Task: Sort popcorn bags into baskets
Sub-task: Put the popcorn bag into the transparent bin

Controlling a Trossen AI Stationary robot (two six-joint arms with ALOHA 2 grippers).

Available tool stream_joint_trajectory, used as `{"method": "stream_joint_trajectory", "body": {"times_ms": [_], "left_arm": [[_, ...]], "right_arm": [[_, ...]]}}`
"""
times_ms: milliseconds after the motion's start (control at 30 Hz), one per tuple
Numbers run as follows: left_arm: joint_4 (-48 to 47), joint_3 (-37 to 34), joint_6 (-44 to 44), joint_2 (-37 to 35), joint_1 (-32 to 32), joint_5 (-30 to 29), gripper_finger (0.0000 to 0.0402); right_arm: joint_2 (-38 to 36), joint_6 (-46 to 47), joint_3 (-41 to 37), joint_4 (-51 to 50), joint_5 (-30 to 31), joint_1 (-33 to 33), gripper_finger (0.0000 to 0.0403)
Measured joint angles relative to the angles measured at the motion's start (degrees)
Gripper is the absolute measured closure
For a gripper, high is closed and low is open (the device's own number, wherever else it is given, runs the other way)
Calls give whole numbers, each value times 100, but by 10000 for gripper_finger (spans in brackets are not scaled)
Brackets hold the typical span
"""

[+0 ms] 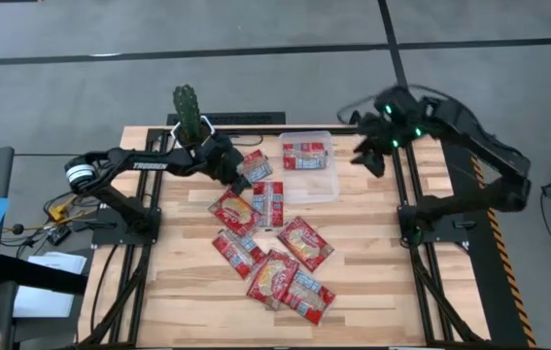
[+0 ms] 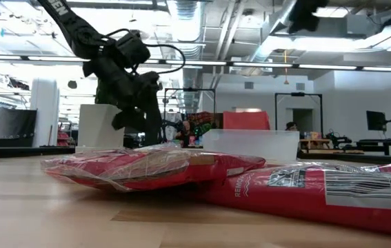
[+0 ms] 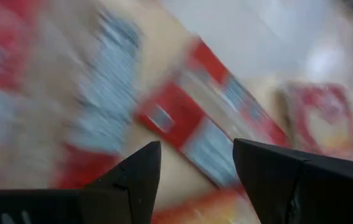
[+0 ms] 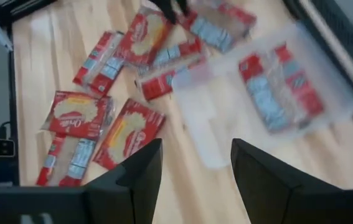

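Our left jaws (image 1: 239,173) are apart with nothing between them, hovering low over the top of the packet pile, just left of the middle of the overhead frame. Right under them is a popcorn bag (image 1: 267,202) showing its grey label side, and the wrist shot is pretty smeared, but we can make out that same red and grey packet (image 3: 192,127) past the fingers (image 3: 136,180).

Our right jaws (image 1: 369,156) are apart too, and empty, hanging up in the air at the upper right, just right of the clear tray (image 1: 320,187). From that wrist we look down on the tray (image 4: 226,140) and the bags spread on the wood.

The tray sits at the upper middle of the worktop (image 1: 372,262) and has one bag in it (image 1: 304,155), label side up. The other bags (image 1: 280,267) lie loose in a scatter running from the centre down toward the bottom of the frame, some overlapping. A cactus in a white pot (image 1: 189,119) stands at the back edge, just left of the left arm's wrist.
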Motion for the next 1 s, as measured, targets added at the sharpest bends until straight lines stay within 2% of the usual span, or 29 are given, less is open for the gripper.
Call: {"method": "stream_joint_trajectory", "body": {"times_ms": [100, 233, 333, 467, 567, 700, 800, 1000], "left_arm": [[-43, -139, -298, -59, -296, 166, 213], [33, -202, -695, -189, -903, 13, 213], [281, -182, -1107, -179, -1394, -347, 213], [998, -167, -1788, -165, -2072, -820, 213], [1044, -167, -2186, -158, -2572, -1369, 213], [1038, -171, -2655, -111, -3222, -2224, 213], [1332, -173, -3108, 135, -3618, -2654, 213], [3206, -160, -4221, 1295, -3968, -2857, 213]], "right_arm": [[-744, 974, -1170, 652, 318, 457, 189], [-1530, 2553, -2942, 2208, 833, 1237, 189], [-1772, 3538, -4071, 3361, 1055, 1847, 189], [-1712, 4454, -5039, 4405, 1421, 2589, 189], [-1552, 4860, -5385, 4643, 1852, 3050, 189], [-1299, 5132, -5478, 4621, 2411, 3483, 189], [-1111, 5339, -5478, 4682, 2579, 3738, 189], [-779, 5779, -5474, 4691, 3280, 4232, 189]]}}
